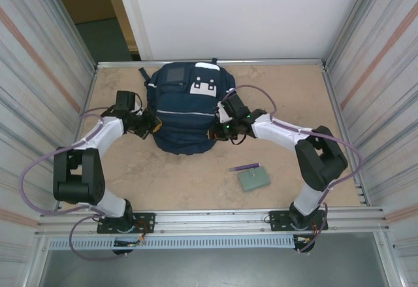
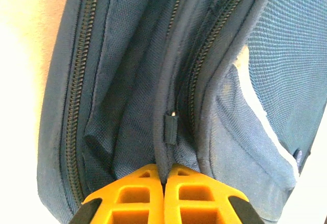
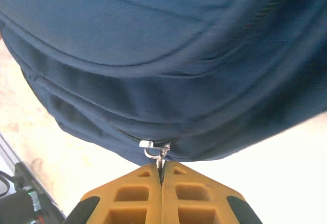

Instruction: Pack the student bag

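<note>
1. The student bag [image 1: 189, 104] lies on the table [image 1: 163, 176] squarely between my two grippers. Its flanks are pressed against both sets of fingertips and its front pocket faces up.
2. My left gripper [image 2: 163, 175] is clenched on a ridge of fabric [image 2: 162, 106] right at my tips, with a zipper track running away from me on either side. I judge this hold is an anchor, so the bag cannot slide or twist.
3. My right gripper [image 3: 162, 172] is clenched on the metal zipper pull [image 3: 155, 148], straight ahead of my tips at the bag's edge. Pinched like this, the pull can be dragged along its track to open a compartment.
4. The two grips sit on opposite flanks, so a tug from one side is braced by the other.
5. Behind my right gripper, back toward its base, a flat grey-green pad [image 1: 253, 180] lies with a purple pen [image 1: 243, 167] just beside it. Both lie apart from the bag and are probably waiting to go in once it is open.
</note>
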Robot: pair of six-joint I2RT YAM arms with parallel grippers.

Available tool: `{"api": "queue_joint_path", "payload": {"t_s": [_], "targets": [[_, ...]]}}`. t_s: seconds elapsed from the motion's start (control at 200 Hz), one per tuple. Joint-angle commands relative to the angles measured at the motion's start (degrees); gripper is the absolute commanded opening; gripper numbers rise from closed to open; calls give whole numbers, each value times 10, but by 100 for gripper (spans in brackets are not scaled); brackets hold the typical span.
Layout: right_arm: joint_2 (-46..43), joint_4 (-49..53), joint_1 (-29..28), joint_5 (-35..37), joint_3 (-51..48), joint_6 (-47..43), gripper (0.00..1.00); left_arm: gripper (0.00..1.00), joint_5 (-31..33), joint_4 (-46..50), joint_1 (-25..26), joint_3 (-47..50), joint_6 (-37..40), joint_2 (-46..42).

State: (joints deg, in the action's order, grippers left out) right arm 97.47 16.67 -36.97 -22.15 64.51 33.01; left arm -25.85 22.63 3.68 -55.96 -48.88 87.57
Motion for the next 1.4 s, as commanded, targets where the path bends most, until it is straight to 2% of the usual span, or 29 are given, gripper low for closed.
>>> {"api": "queue_joint_path", "payload": {"t_s": [0.0, 0.085, 0.165, 0.21, 0.266, 0.321, 0.451, 0.611, 0.747, 0.852, 0.927, 0.997, 1.047, 1.193, 1.398], "targets": [[-35, 84, 8, 32, -11, -43, 0, 0, 34, -11, -24, -60, 49, 31], [-22, 86, -4, 27, 23, -54, 0, 2, 26, -7, -25, -101, 58, 67], [9, 86, -29, 26, 72, -55, 0, 15, 8, -3, -27, -130, 62, 89], [31, 81, -47, 24, 110, -50, 0, 26, 4, 4, -28, -140, 63, 87], [65, 72, -69, 13, 155, -43, 0, 43, 12, 15, -28, -139, 64, 73], [95, 65, -89, 5, 209, -37, 0, 51, 27, 34, -28, -129, 66, 49], [155, 44, -117, -20, 302, -25, 0, 60, 81, 90, -28, -72, 49, -32], [204, 23, -130, -83, 349, -11, 0, 64, 57, 61, -21, 19, -20, -102], [225, 19, -145, -113, 355, -8, 0, 62, 66, 26, 7, 36, -46, -100], [228, 22, -158, -104, 348, -9, 0, 54, 77, 12, 34, 33, -57, -82], [220, 16, -160, -91, 333, -4, 0, 40, 96, 9, 55, 30, -55, -69], [206, 8, -158, -80, 308, 0, 0, 13, 103, 8, 59, 30, -56, -57], [192, 7, -152, -73, 284, 0, 0, 0, 107, 9, 55, 30, -55, -55], [134, 27, -115, -53, 192, -34, 0, 0, 109, 20, 38, 18, -27, -57], [52, 101, -8, 27, 95, -147, 0, 0, 88, 31, 2, 5, 8, -60]]}}
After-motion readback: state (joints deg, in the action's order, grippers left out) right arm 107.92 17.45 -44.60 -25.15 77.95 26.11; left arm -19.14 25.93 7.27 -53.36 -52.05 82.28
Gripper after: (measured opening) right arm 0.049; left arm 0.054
